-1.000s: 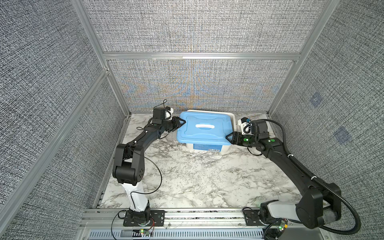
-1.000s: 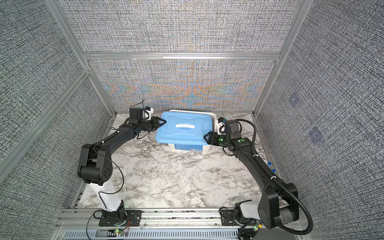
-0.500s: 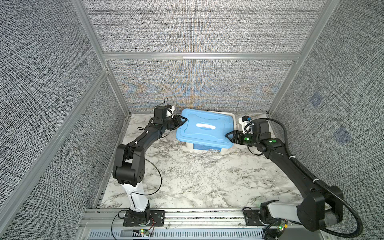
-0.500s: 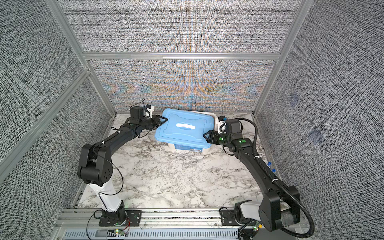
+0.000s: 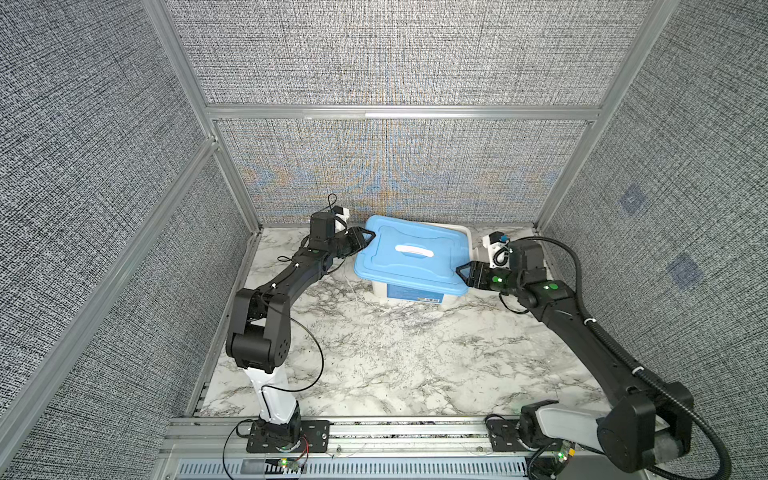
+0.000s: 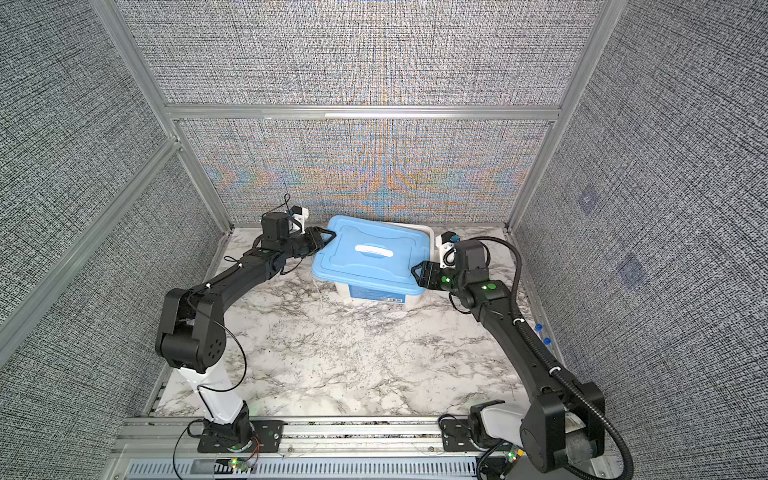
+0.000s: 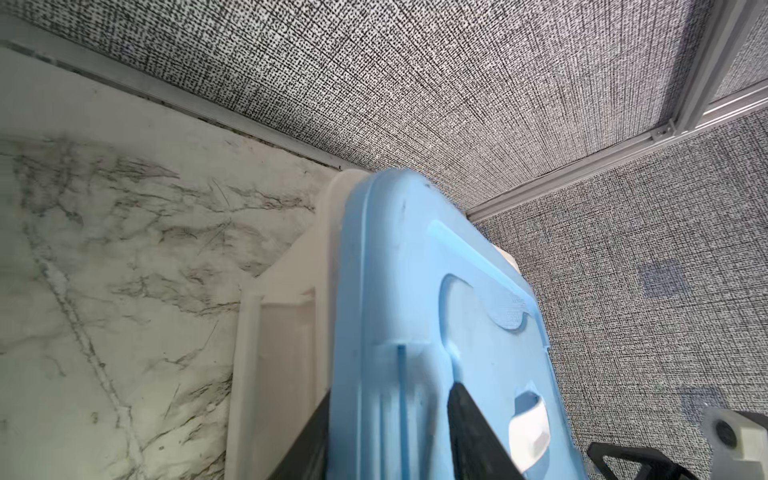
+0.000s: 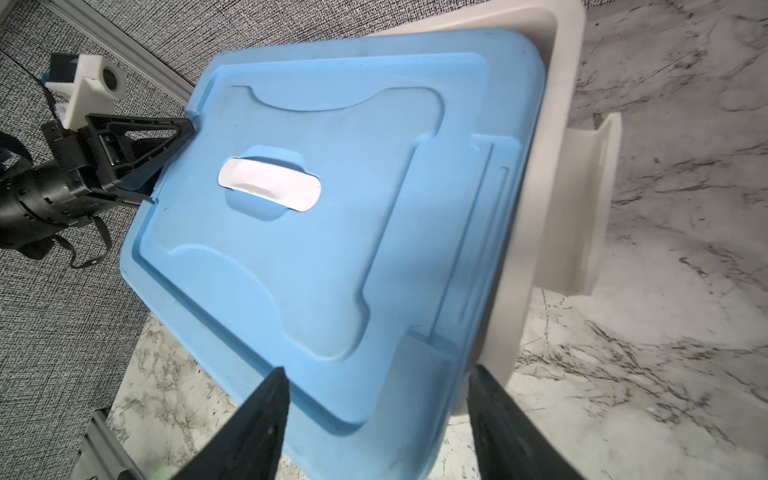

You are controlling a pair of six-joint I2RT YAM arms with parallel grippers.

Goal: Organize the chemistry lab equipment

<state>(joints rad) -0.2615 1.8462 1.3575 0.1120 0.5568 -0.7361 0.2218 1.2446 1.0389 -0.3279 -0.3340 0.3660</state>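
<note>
1. A second ago the flat light-blue plastic lid with a white handle (image 5: 415,270) already sat off toward the left and front of the white plastic tub with a blue label (image 5: 464,233); it now sits more skewed. The tub's far right rim shows bare.
2. The left pincer (image 5: 366,238) is clenched on the lid's far left edge; the left wrist view shows the rim between its two fingers.
3. The right pincer (image 5: 462,272) straddles the lid's near right corner with its fingers spread wide (whether they truly press it I cannot tell).
4. Two clear tubes with small blue caps (image 6: 539,328) lie on the white grey-veined marble counter (image 5: 395,353) by the right wall, behind the right arm and well apart from the tub. Little but their caps shows, and the tub's inside is hidden.
5. My reading: the lid is being fitted on, which closes the tub. The lid should next be lowered square onto the tub.
</note>
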